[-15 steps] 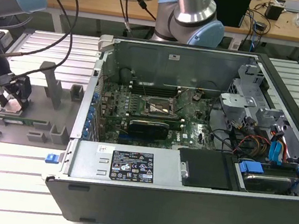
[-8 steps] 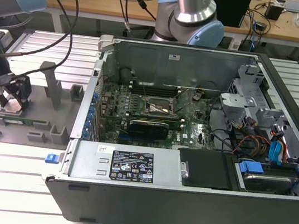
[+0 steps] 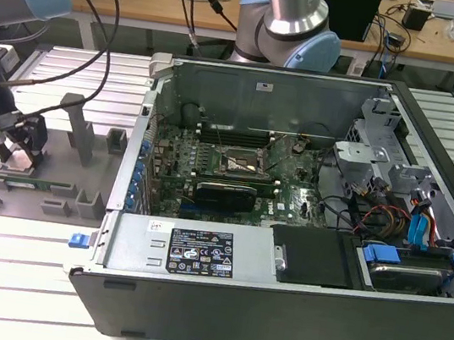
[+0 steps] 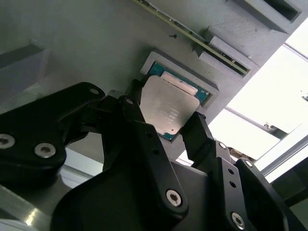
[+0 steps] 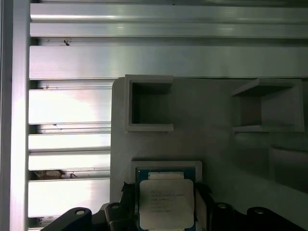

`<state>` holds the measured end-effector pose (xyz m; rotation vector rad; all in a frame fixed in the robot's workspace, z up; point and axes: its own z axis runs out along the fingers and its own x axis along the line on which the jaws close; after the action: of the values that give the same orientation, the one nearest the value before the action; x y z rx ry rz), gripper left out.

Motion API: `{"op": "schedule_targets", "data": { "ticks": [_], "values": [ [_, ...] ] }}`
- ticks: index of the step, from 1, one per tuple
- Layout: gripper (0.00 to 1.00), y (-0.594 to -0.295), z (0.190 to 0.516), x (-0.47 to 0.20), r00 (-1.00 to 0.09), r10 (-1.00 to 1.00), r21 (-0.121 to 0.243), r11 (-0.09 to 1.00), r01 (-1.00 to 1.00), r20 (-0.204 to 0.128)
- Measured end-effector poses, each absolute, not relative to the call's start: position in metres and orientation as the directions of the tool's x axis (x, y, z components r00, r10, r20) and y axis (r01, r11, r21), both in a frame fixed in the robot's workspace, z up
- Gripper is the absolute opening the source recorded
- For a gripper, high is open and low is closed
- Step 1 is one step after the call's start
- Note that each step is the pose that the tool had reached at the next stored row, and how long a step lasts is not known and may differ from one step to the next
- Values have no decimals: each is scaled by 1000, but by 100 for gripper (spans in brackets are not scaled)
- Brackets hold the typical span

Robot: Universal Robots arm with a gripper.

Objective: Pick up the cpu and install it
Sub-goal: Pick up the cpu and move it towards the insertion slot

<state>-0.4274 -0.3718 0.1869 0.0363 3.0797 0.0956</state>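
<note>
The cpu (image 4: 168, 103), a flat square chip with a silver-grey top plate and green edge, sits at its square recess in the grey holder plate (image 5: 216, 139). In both wrist views my gripper (image 4: 166, 122) has its black fingers (image 4: 137, 118) around two opposite sides of the cpu (image 5: 166, 204), open, not shut on it. In the exterior view my gripper (image 3: 20, 152) hangs low over the holder plate (image 3: 45, 186) at the exterior view's left, well apart from the open computer case (image 3: 197, 255). The empty cpu socket (image 3: 240, 165) lies in the middle of the motherboard.
Upright grey blocks (image 3: 79, 127) stand on the holder plate between my gripper and the case wall (image 3: 140, 148). A black graphics card (image 3: 225, 194) lies just in front of the socket. Cables and drive cages (image 3: 399, 221) crowd the case's right side. An arm base (image 3: 291, 26) stands behind the case.
</note>
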Motion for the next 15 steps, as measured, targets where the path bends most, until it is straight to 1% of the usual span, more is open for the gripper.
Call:
{"op": "schedule_targets", "data": {
  "ticks": [12, 13, 14, 15],
  "values": [
    [60, -372, 187, -426, -998, 25, 63, 998, 22, -59],
    [59, -372, 187, -426, -998, 25, 63, 998, 22, -59],
    [54, -372, 187, -426, -998, 25, 63, 998, 22, -59],
    [54, -372, 187, -426, -998, 25, 63, 998, 22, -59]
  ]
}}
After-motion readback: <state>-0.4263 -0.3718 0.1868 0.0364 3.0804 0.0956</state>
